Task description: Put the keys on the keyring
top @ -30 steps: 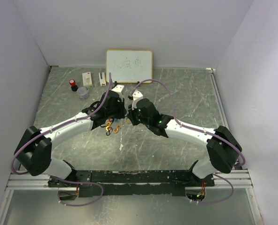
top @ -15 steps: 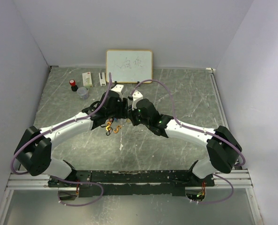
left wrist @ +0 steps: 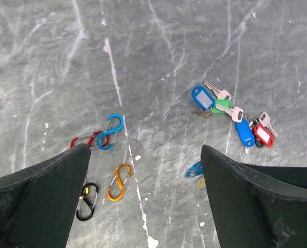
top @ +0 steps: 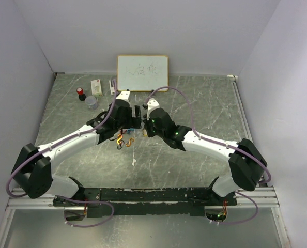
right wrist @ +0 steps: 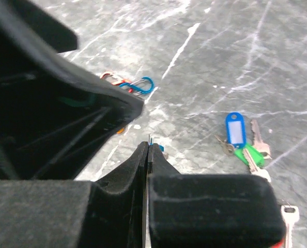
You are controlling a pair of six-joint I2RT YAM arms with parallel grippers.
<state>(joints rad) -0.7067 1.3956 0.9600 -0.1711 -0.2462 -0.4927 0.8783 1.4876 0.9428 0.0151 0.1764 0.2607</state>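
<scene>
The keys lie in a bunch on the table: a blue tag [left wrist: 200, 96], a green tag [left wrist: 223, 107], another blue tag [left wrist: 243, 132] and a red tag [left wrist: 263, 136], with silver keys [right wrist: 259, 139] among them. My left gripper [left wrist: 146, 150] hangs open above the table with nothing between its fingers. Close beside it, my right gripper [right wrist: 149, 144] is shut on a thin metal ring that sticks out at its tip, with a blue bit [right wrist: 159, 148] next to it. A blue and yellow piece [left wrist: 195, 169] peeps out beside my left gripper's right finger. Whether the ring is the keyring I cannot tell.
Blue [left wrist: 110, 132], red [left wrist: 83, 139], orange [left wrist: 119, 182] and black [left wrist: 86, 200] carabiner clips lie left of the keys. At the back stand a whiteboard [top: 142, 73], a white box [top: 96, 86], a red-capped bottle [top: 80, 93] and a small cup [top: 91, 102].
My left gripper has gone from shut to wide open and drawn slightly back and left from the right gripper. The right gripper stays shut in place.
</scene>
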